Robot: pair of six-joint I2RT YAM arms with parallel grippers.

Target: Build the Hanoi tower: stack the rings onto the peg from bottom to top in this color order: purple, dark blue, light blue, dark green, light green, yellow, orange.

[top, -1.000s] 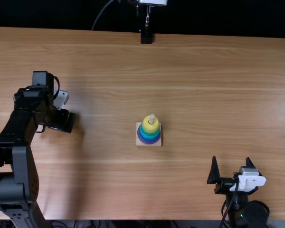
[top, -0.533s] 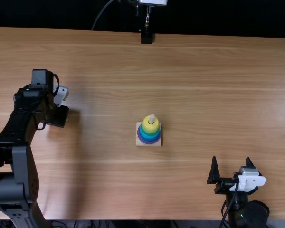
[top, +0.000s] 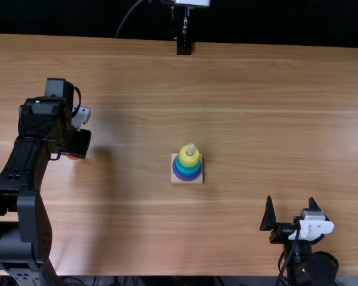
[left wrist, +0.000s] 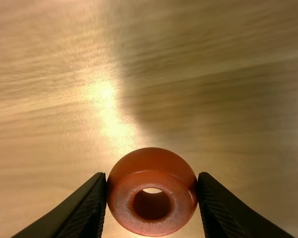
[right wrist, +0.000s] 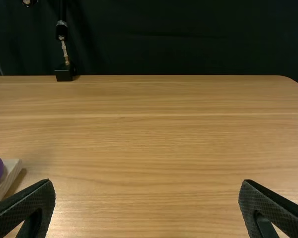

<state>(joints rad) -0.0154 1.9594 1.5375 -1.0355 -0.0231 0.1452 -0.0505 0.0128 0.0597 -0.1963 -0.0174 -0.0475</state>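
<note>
Gripping the orange ring (left wrist: 151, 166) by two opposite sides of its rim, the left pincer (left wrist: 152, 176) pinches it out at nine o'clock from the stack. Ring looks like smooth, painted wood or hard plastic: probably light, stiff, won't squash, not fragile. Could be slippery; rounded rim gives flat pads little to bite on, so it may pivot or squirt out if pinched off-centre. Current hold seems right: across the widest part, hole unblocked. Would keep that, level the ring, centre hole over peg, lower gently.

Stack sits about mid-bench (top: 238, 119): square wooden base (top: 175, 179), purple ring (top: 188, 178) lowest, blue and green tones above, yellow ring (top: 184, 156) topmost, peg (top: 191, 148) tip poking out. Can't separate every middle band. Orange looks like the last piece to go on, judging by the order. Short bit of exposed peg means little to catch the hole on; a skewed drop could leave it perched or shove the base.

Right pincer (top: 290, 199) is spread, holding nothing, about four o'clock from the stack, off the line from nine o'clock to peg. Dark stand (top: 184, 46) is at twelve o'clock, by the far edge, not in the way. Main obstacle is the stack itself: left pincer needs height over yellow before coming down.
</note>
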